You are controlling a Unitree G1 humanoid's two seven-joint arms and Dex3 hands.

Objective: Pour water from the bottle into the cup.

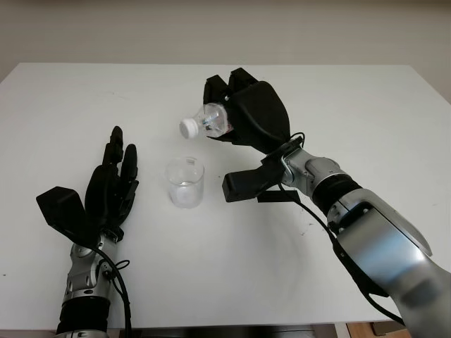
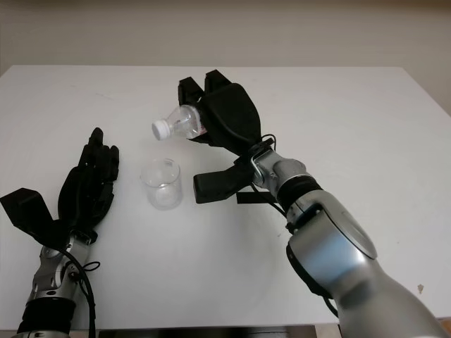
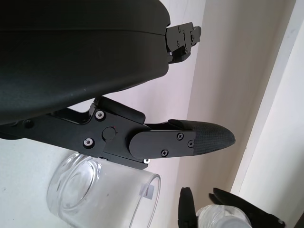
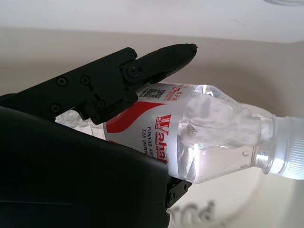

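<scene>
A clear plastic water bottle (image 1: 208, 121) with a white cap and a red label (image 4: 142, 122) is tipped nearly sideways above the table. My right hand (image 1: 246, 113) is shut on it, and its capped mouth (image 1: 188, 127) points left and hangs just above and behind the cup. The clear glass cup (image 1: 185, 182) stands upright on the white table (image 1: 63, 105) and also appears in the left wrist view (image 3: 102, 192). Open, my left hand (image 1: 109, 184) hovers a short way left of the cup.
The white table runs back to a pale wall (image 1: 225, 28). A black camera mount on the right wrist (image 1: 246, 184) juts out just right of the cup. Bare tabletop lies to the far right and at the front.
</scene>
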